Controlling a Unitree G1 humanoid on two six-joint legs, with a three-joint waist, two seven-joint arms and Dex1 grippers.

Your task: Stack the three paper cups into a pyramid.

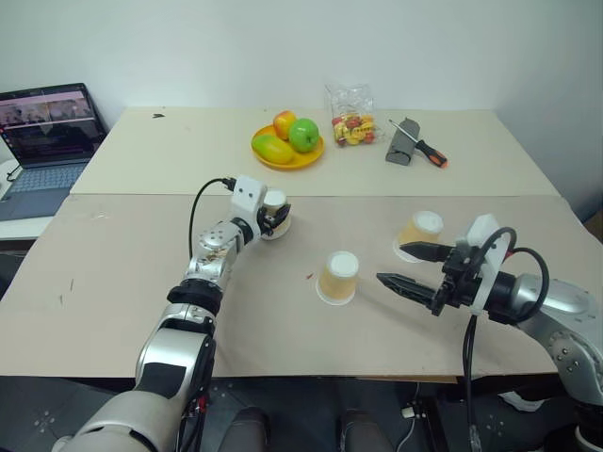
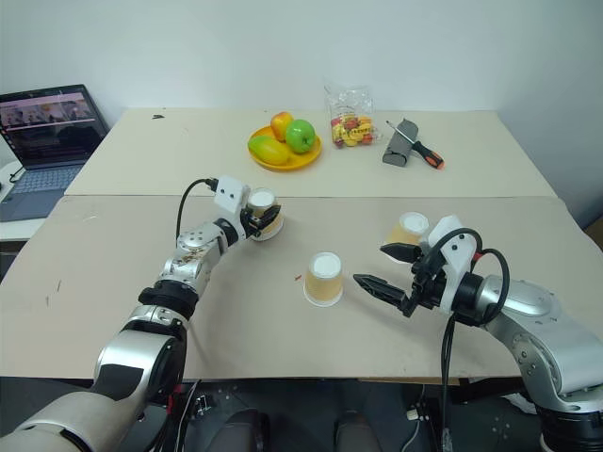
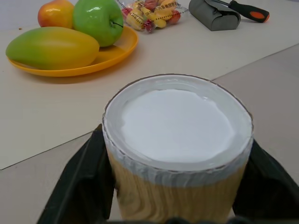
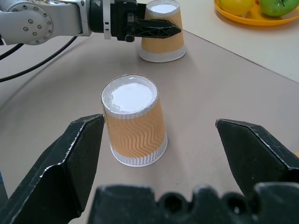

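Left eye view shows three upside-down paper cups spread across the tan table [image 1: 122, 282], none stacked. The left gripper [image 1: 276, 215] is clamped on the far-left cup [image 1: 274, 211], its black fingers [image 3: 79, 186] pressed against both sides of the ribbed wall, as the left wrist view confirms. From that cup, the middle cup [image 1: 338, 278] stands at about four o'clock, well apart and free. The right gripper [image 1: 415, 266] hangs at three o'clock of the middle cup, jaws spread wide and holding nothing; in the right wrist view the middle cup sits ahead of those parted fingers [image 4: 70, 158], untouched. The third cup [image 1: 420, 234] stands just beyond the right gripper, near its upper finger. At twelve o'clock on the far table sit an orange plate [image 1: 287, 155] of fruit, a candy bag [image 1: 351, 117] and a screwdriver [image 1: 424, 148].
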